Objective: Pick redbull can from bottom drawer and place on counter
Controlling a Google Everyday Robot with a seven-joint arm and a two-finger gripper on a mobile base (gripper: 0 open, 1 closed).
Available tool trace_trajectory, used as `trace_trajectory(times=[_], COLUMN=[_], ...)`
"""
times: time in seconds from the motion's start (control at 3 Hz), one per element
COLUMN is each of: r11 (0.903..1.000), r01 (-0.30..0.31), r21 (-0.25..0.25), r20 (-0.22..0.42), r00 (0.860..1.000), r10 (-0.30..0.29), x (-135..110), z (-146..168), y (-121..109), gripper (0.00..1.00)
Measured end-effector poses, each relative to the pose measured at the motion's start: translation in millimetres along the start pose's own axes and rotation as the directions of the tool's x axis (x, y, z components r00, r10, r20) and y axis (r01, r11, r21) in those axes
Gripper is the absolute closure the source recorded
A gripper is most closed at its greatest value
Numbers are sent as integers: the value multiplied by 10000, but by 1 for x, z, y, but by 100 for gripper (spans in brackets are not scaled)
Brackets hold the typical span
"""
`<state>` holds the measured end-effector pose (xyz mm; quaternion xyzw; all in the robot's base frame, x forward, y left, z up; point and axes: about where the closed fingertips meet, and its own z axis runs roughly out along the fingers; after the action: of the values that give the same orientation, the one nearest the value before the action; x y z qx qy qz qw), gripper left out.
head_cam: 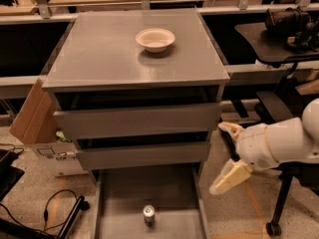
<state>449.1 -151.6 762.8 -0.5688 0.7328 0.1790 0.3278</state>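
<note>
redbull can (pixel 149 214): 1 pc, upright, silver top facing you. It stands on the floor of the bottom drawer (pixel 149 185), near the front end and approx. mid-width, clear of both side walls. Nothing touches it.

bottom drawer: pulled fully out toward you, flat grey tray w/ low sides. The can is the only item you see in it.

middle drawer (pixel 142 154) & top drawer (pixel 137 121): plain grey fronts, both pushed in.

table (pixel 99 59): grey cabinet top, smooth, slight sheen. It carries 1 white bowl (pixel 155 39), set toward the back, right of centre.

gripper (pixel 218 157): your white arm comes in from the R edge. The gripper hangs just outside the cabinet's R side, approx. level w/ the middle drawer, above the floor. It's well apart from the can, higher and to its right. The fingers (pixel 232 176) are spread wide, one up, one down, w/ nothing between them.

Misc.: cardboard box (pixel 30 118) leaning at the cabinet's L side; black cables (pixel 55 208) on the floor, lower L.
</note>
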Motion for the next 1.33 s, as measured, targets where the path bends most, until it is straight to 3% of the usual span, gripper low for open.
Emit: trace_trajectory(times=[0.33, 0.67, 1.0, 1.33], r11=[9996, 9998, 9985, 9971], r01=[-25, -139, -289, -367], r21=[271, -167, -460, -660], r20=[1835, 2126, 2273, 2377], r00=[9830, 9770, 9730, 9700], r10=[-25, 172, 387, 514], x=[15, 21, 40, 91], z=[59, 80, 108, 164], y=[-16, -21, -9, 16], gripper=[0, 0, 0, 0])
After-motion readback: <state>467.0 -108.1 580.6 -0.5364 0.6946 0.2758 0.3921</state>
